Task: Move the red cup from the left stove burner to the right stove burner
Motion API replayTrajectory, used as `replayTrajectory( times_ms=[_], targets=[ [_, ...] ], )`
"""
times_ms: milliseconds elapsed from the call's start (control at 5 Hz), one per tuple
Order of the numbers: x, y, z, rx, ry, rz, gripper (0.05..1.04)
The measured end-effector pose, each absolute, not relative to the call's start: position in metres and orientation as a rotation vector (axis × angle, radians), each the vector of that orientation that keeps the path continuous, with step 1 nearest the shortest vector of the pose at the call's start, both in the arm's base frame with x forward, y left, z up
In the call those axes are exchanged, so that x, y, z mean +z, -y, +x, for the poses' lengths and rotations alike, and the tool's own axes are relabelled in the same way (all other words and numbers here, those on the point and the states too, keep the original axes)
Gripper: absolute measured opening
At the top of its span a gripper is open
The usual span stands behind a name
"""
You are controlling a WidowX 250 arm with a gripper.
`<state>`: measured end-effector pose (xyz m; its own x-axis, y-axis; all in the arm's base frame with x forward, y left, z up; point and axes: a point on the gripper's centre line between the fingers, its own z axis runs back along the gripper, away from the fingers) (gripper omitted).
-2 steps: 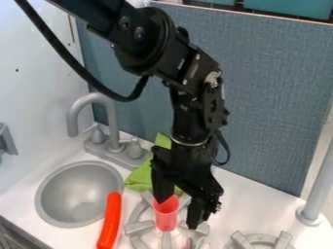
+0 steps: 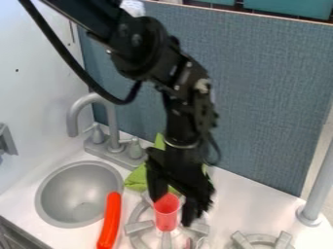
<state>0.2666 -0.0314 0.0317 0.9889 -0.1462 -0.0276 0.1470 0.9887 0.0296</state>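
The black gripper (image 2: 172, 210) hangs over the left stove burner (image 2: 138, 227) with its fingers apart. A translucent red cup (image 2: 166, 213) stands upright on that burner, between or just in front of the fingers; whether they touch it, I cannot tell. Left of the burner, an orange-red sausage-shaped object (image 2: 110, 221) lies on the counter beside the sink. Behind the gripper is a crumpled green cloth (image 2: 137, 179), partly hidden by the arm.
A round grey sink (image 2: 65, 194) sits at the left, with a grey faucet (image 2: 110, 119) behind it. A second burner (image 2: 260, 239) is at the lower right, near a grey post (image 2: 315, 189). A blue-grey panel (image 2: 273, 97) stands behind the counter.
The arm and gripper have shifted slightly to the left, bringing the left finger nearer the cup's left side. The cup, sausage-shaped object and cloth have stayed put.
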Motion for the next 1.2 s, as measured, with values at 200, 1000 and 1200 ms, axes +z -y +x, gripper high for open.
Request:
replayTrajectory(
  times_ms=[200, 1000, 1200],
  targets=[
    [0.019, 0.015, 0.278, -0.118, 0.013, 0.045, 1.001],
    [-0.054, 0.004, 0.31, -0.086, -0.146, 0.085, 1.001],
    [-0.066, 0.003, 0.307, -0.074, -0.193, 0.091, 1.001]
  ],
)
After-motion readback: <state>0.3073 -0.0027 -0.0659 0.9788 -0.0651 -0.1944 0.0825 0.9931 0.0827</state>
